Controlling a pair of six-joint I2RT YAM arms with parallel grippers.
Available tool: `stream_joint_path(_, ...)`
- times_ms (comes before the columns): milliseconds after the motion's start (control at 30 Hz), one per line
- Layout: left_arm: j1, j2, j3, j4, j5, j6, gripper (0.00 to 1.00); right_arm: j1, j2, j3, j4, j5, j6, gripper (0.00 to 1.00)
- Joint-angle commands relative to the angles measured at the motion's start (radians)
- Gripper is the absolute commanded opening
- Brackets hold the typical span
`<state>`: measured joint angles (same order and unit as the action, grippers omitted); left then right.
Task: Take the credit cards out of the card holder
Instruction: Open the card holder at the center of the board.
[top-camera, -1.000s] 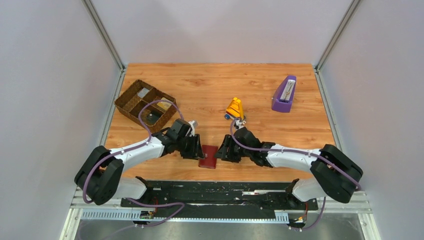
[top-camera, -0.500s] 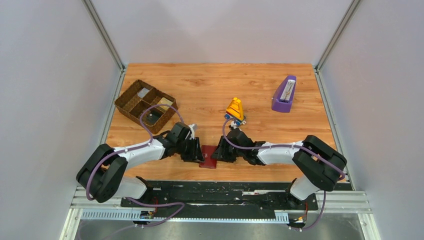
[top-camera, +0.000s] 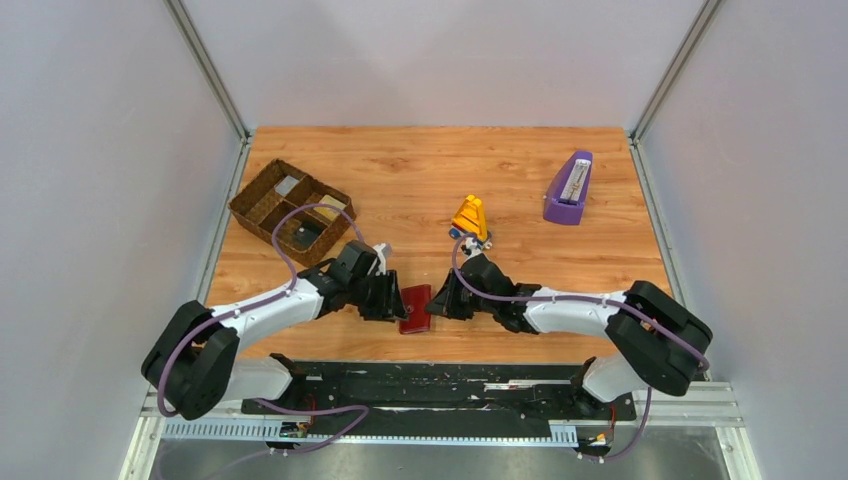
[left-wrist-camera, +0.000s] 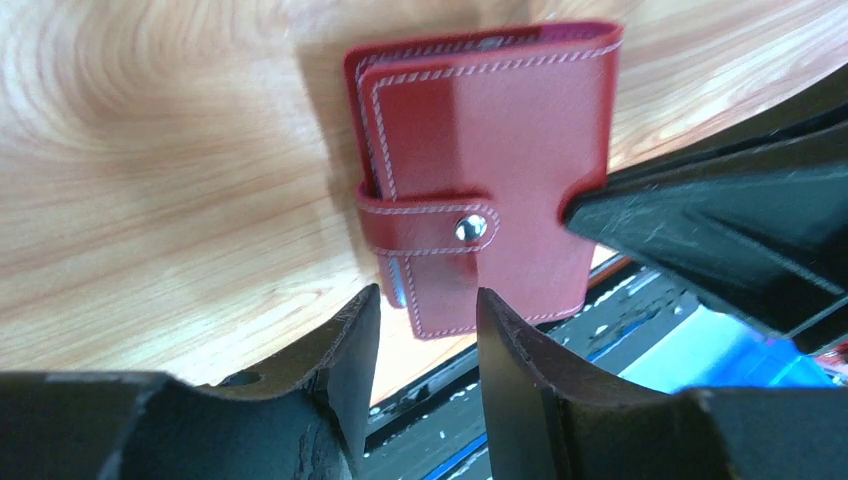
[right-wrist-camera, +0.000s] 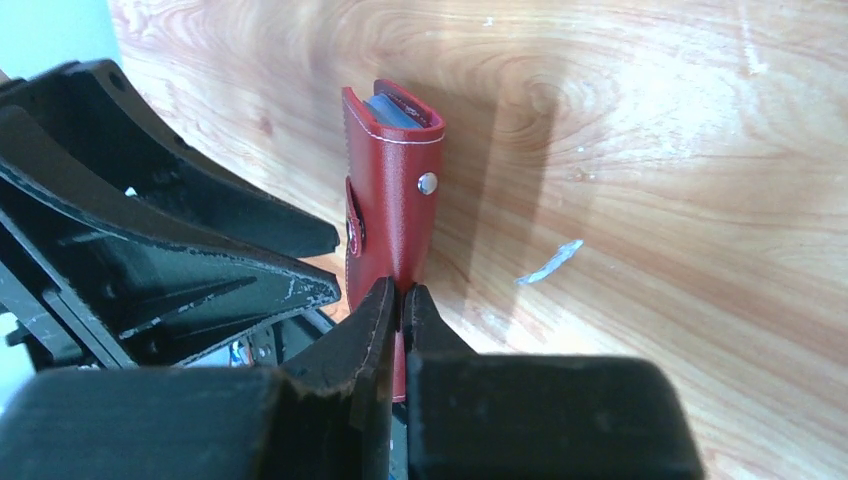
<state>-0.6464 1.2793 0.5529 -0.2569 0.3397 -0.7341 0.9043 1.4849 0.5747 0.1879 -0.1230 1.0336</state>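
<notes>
The right pincer (right-wrist-camera: 400, 305) pinches one edge of the card holder (right-wrist-camera: 390, 200), tipping it up off the surface (right-wrist-camera: 650, 150). The left pincer (left-wrist-camera: 425, 300), spread, flanks the opposite corner. The holder's snap tab (left-wrist-camera: 425, 225) is fastened, and grey-blue sleeves (right-wrist-camera: 395, 110) show inside. Beyond the left pincer, a wicker basket (top-camera: 262, 195) holds small flat items.

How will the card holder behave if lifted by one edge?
The card holder is probably semi-stiff: it holds its shape on edge with the right hand pinching one edge. The snap tab looks fastened, so it likely won't flop open. Narrow footing: apt to tip if released.
</notes>
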Motion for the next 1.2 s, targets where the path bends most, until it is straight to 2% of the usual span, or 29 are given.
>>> stream_joint_path(0,-0.001,-0.055,0.096,-0.062,-0.021,0.018,0.49,0.017,-0.080,0.015,-0.034,0.022,-0.025,0.00)
stream_joint_path(167,-0.002,-0.046,0.131,-0.054,-0.004,0.022,0.51,0.037,-0.092,0.057,-0.107,0.042,-0.031,0.00)
stream_joint_path(867,-0.018,0.117,0.110,0.047,0.069,0.003,0.50,0.073,-0.102,0.090,-0.135,0.082,-0.046,0.00)
stream_joint_path(1067,-0.041,0.150,0.112,0.042,0.050,0.002,0.43,0.073,-0.104,0.090,-0.148,0.100,-0.049,0.00)
stream_joint_path(1167,-0.043,0.168,0.117,0.036,0.039,0.011,0.31,0.073,-0.106,0.091,-0.149,0.100,-0.053,0.00)
